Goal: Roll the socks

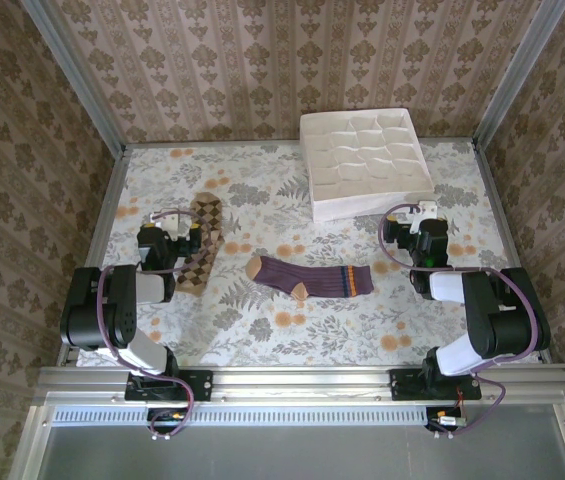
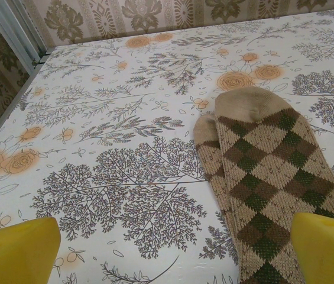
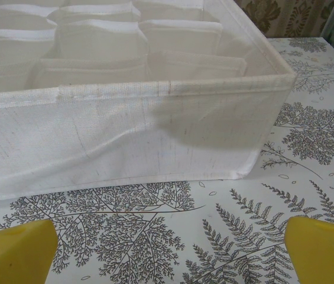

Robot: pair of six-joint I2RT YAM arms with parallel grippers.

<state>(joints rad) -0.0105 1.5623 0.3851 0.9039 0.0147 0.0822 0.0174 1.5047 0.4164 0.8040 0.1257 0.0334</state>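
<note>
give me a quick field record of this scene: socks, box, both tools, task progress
table: floral print surface
argyle sock: flat, unrolled, left side of table
purple striped sock: flat, unrolled, centre, lying crosswise, apart from the argyle sock
divider box: white, many cells, far right of table
left tool: open, at the argyle sock, nothing held
right tool: open, facing the divider box's near wall, nothing held
progress: neither sock rolled yet
</note>
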